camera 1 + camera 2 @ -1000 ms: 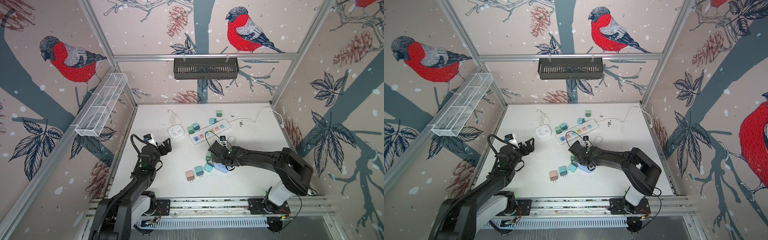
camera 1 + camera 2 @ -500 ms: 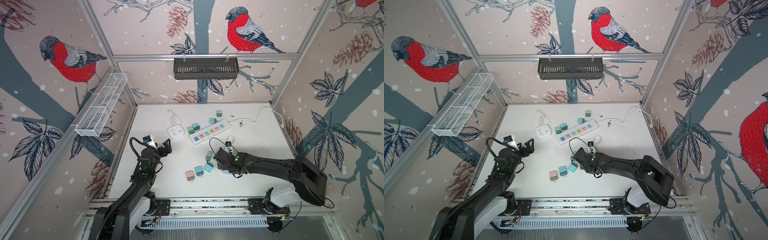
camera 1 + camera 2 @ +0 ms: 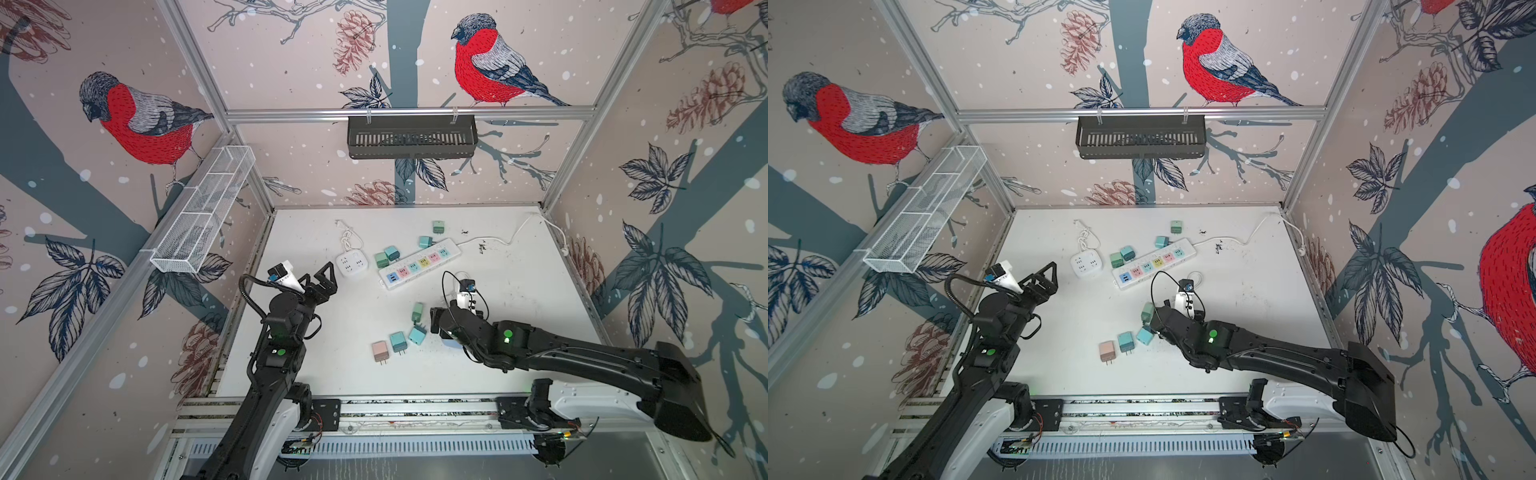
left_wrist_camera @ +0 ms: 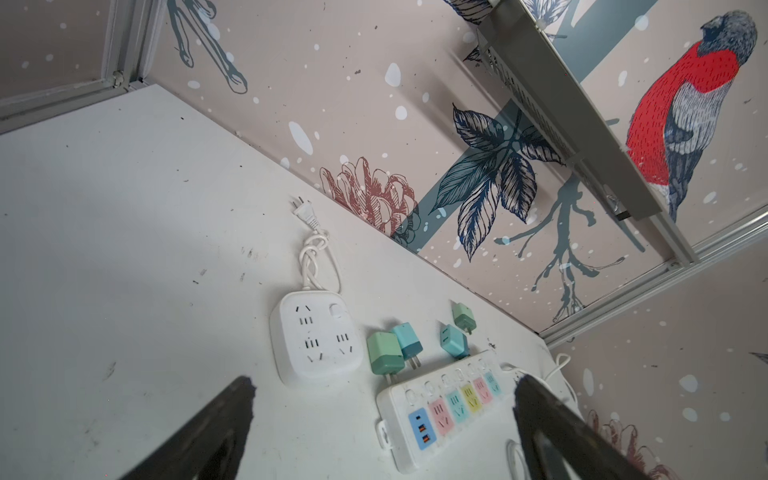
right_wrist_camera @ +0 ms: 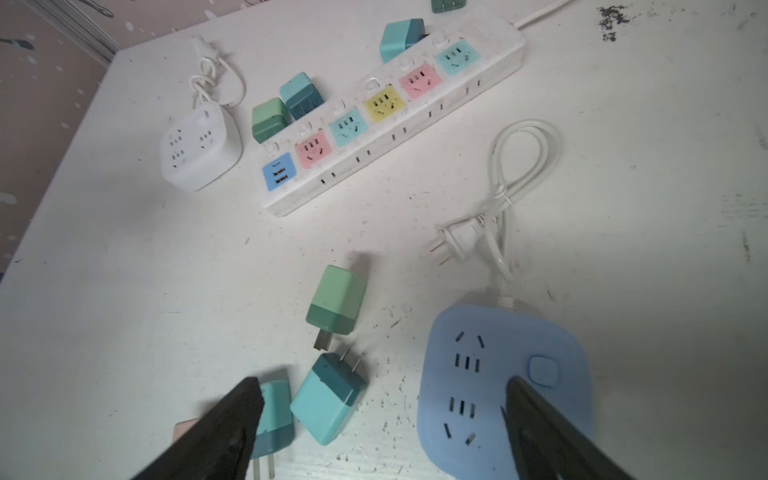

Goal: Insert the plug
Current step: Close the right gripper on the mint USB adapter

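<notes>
Several small plugs lie loose on the white table (image 3: 519,332). A teal plug (image 5: 328,399) (image 3: 417,335) lies between the open fingers of my right gripper (image 5: 382,388) (image 3: 436,328), touching neither. A green plug (image 5: 338,301) lies just beyond it, and another teal plug (image 5: 274,411) sits by one fingertip. A blue socket cube (image 5: 498,382) lies partly under the other finger. The long power strip (image 3: 419,264) (image 4: 449,411) with coloured sockets lies further back. My left gripper (image 3: 318,278) (image 4: 384,384) hovers open and empty at the left.
A white socket cube (image 3: 352,263) with a coiled cord sits left of the strip. More plugs (image 3: 386,255) lie against the strip's far side. A pink plug (image 3: 380,350) lies towards the front. A black basket (image 3: 411,137) hangs on the back wall, a wire rack (image 3: 203,212) on the left wall.
My right arm has risen and its gripper is still over the blue socket cube and beside the teal plugs. The left arm has risen too.
</notes>
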`<state>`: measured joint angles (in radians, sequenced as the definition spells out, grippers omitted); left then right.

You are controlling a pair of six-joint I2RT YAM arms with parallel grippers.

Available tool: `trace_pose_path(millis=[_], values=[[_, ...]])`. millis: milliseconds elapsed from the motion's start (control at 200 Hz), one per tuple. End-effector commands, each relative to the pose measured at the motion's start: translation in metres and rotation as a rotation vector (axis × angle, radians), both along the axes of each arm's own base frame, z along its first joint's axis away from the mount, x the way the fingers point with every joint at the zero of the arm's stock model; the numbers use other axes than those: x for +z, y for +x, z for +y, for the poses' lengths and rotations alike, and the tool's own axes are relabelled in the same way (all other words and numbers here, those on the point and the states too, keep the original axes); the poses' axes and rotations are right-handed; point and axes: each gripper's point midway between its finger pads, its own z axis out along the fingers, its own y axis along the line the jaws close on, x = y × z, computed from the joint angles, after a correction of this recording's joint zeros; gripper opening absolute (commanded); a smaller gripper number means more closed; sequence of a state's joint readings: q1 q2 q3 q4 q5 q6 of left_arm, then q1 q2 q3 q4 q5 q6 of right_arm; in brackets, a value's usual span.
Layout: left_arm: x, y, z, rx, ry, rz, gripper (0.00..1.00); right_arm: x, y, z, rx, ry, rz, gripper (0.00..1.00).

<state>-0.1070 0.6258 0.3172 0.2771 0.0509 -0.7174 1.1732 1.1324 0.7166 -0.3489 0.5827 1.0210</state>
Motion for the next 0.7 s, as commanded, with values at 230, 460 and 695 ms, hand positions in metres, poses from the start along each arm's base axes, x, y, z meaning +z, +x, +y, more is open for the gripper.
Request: trace_pose_path(millis=[230,460,695], values=[[0.025,-0.035,-0.02,-0.124,-0.211,-0.05,0.97,0.006,0.015,0.009,-0.025,0.029,-0.067,0.98],[0.023,-0.039,-0.018,-0.111,-0.281,-0.052,0.97,-0.014,0.024,0.038,0.023,0.021,-0.032,0.82],[0.017,-0.036,-0.014,-0.084,-0.281,-0.056,0.97,-0.04,0.036,0.062,0.049,-0.076,0.034,0.69]])
